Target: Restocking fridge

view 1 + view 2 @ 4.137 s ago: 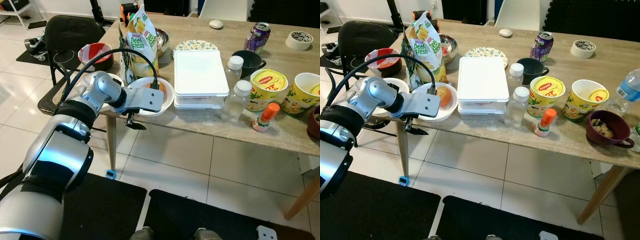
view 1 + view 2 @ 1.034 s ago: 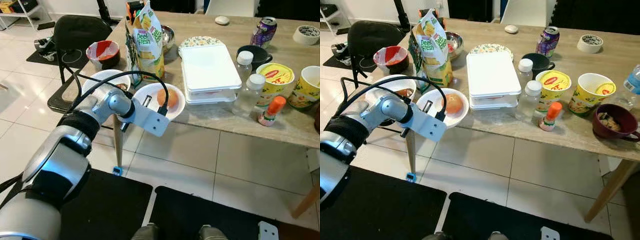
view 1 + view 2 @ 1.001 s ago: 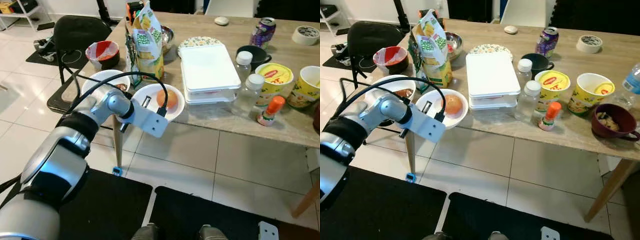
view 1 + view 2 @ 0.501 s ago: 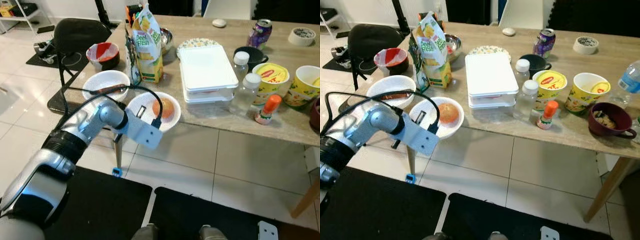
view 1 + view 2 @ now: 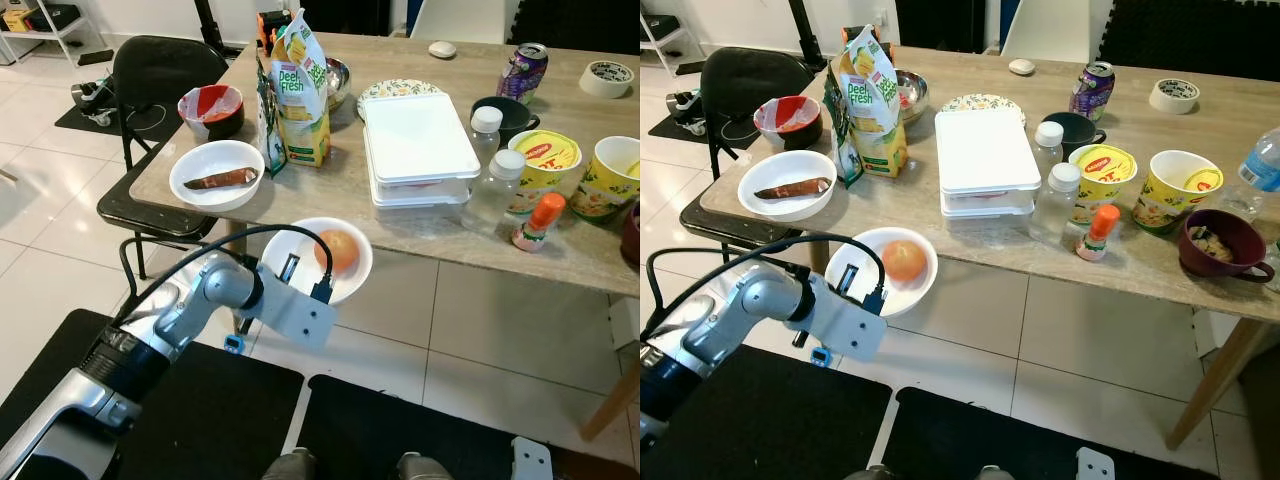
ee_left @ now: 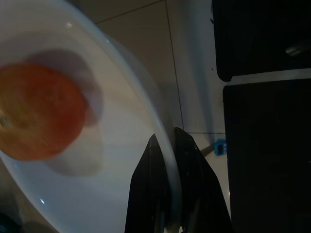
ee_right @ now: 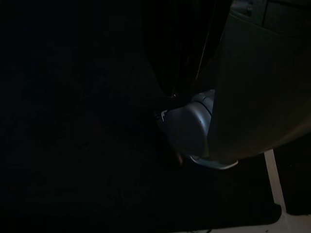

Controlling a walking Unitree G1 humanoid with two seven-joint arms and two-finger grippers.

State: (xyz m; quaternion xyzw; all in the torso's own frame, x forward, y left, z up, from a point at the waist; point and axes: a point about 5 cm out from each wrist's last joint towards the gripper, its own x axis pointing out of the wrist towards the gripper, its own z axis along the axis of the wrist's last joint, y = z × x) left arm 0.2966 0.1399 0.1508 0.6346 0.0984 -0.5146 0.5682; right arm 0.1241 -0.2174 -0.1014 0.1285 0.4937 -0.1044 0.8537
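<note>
Bowl (image 5: pixel 316 260) with 1 orange (image 5: pixel 335 250) hangs off the table (image 5: pixel 420 235), its rim pinched by the left gripper (image 6: pixel 167 194); right gripper's state is unclear.

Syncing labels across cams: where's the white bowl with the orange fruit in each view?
Left eye view: white bowl off the table's near edge, held by the left gripper.
Right eye view: lower left of centre.
Left wrist view: rim clamped.
Right wrist view: dark, cannot tell.
Shared landmark: orange fruit.

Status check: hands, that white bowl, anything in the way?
Left hand clamped on white bowl rim, orange fruit inside, bowl off the table over floor. Right arm idle. No obstruction visible ahead.
</note>
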